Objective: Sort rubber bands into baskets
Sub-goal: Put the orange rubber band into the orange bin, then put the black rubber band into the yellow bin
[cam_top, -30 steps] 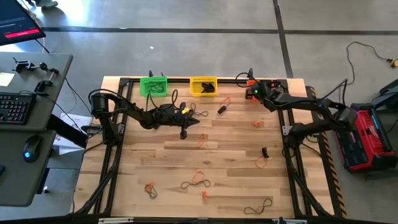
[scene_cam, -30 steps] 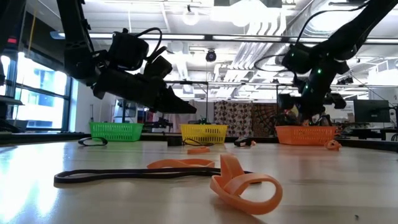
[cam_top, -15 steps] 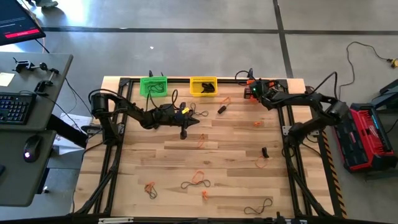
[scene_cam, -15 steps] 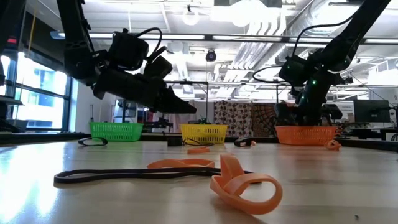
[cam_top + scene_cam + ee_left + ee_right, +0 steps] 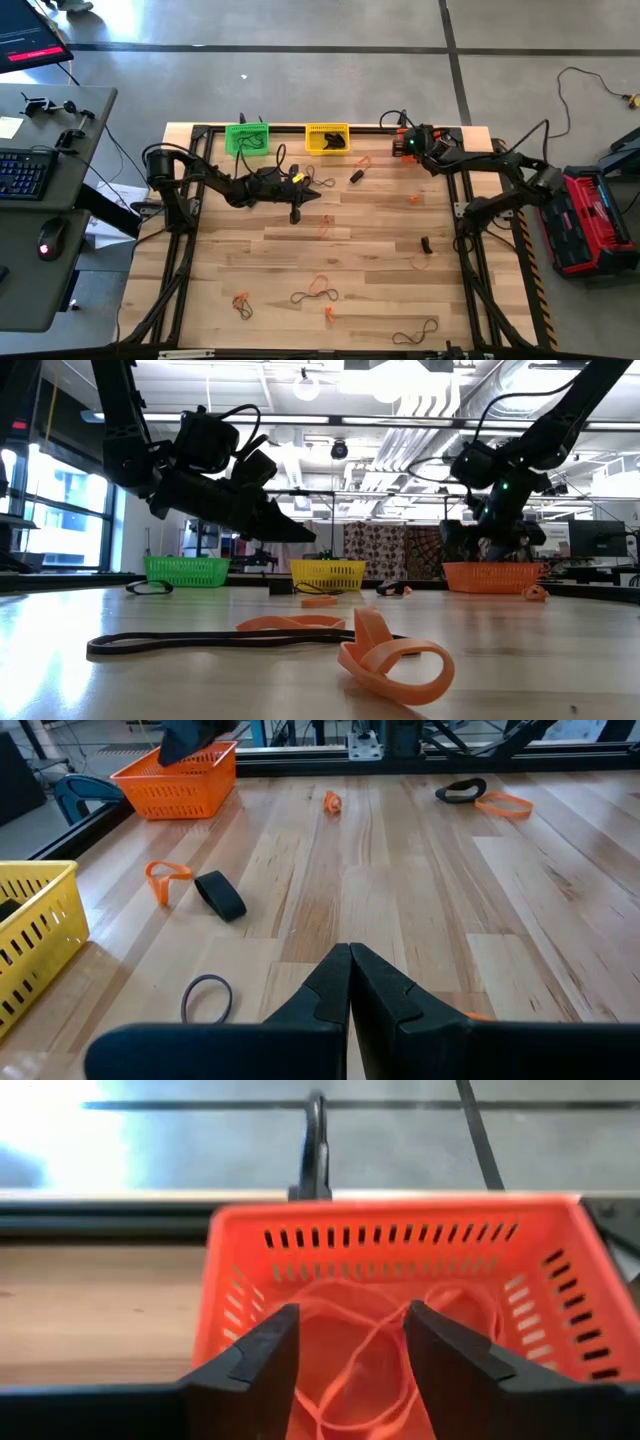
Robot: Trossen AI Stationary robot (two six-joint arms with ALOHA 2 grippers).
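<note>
The orange basket stands at the table's far right and holds orange rubber bands. My right gripper hangs open just above it, with nothing between its fingers; it shows over the basket in the high view. My left gripper is shut and empty, above the table's middle left. The green basket and the yellow basket stand along the far edge. Loose orange bands and black bands lie flat on the wood.
More bands lie near the front edge: an orange one, a dark one, and a thick orange loop on a long black band. A black metal frame borders the table. A desk with a keyboard stands to the left.
My right gripper has shifted a little toward the table's far edge over the orange basket and has opened there. My left arm has kept still.
</note>
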